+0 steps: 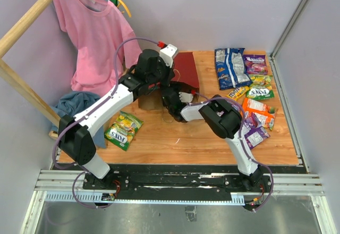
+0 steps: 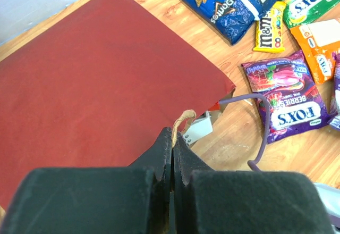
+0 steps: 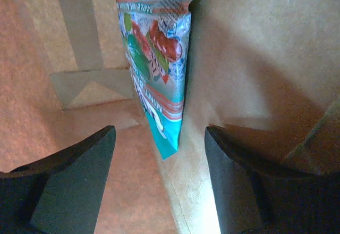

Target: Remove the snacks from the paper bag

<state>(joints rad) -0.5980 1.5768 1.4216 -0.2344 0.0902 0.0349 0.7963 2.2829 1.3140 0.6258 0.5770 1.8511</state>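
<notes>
The left jaws are pinched shut on the twisted handle (image 2: 183,118) of the paper bag (image 2: 101,69), a grip that only the left wrist view shows. The right jaws stand wide apart inside the bag, with brown walls around them. A teal packet (image 3: 156,58) stands on edge just ahead, between them and touching neither; its print is too skewed to read. From above, the red bag lies on the tabletop (image 1: 175,138) and the right jaws are hidden in its mouth. Right of the bag lie a purple packet (image 2: 289,103) reading "FOX'S BERRIES", a yellow "m&m's" pack (image 2: 270,29), a blue Doritos bag (image 2: 228,2) and a green "FOX'S" packet (image 2: 313,2). A yellow-green packet (image 1: 123,129) lies alone at the left.
</notes>
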